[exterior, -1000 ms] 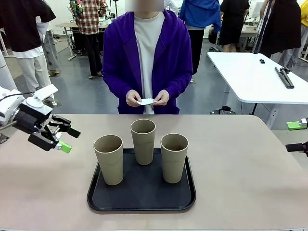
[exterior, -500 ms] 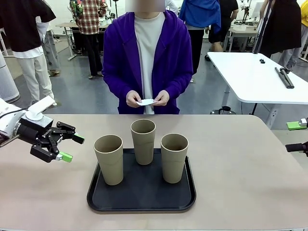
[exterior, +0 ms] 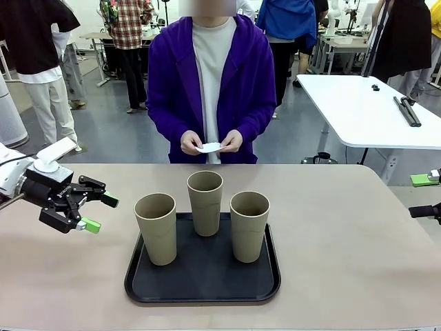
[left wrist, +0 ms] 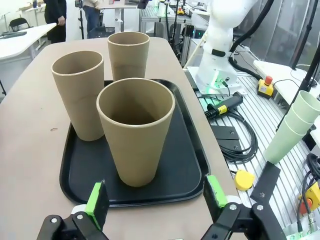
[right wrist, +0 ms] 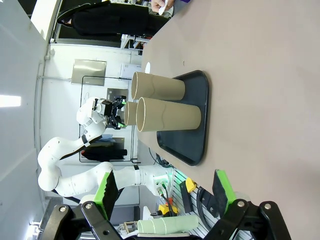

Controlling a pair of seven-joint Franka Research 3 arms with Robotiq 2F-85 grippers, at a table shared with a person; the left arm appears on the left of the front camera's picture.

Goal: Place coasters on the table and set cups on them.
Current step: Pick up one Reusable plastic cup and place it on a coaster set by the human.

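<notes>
I see my white left arm carrying a black two-finger left gripper with green pads. The black right gripper matches it: jointed links, pale screws, green pads.

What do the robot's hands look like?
The left gripper is a black claw with two jointed fingers, each tipped with bright green pads. It sits on a smooth, rounded white arm. The right gripper looks the same.

Grey floor, white table far right, bystanders behind
</notes>
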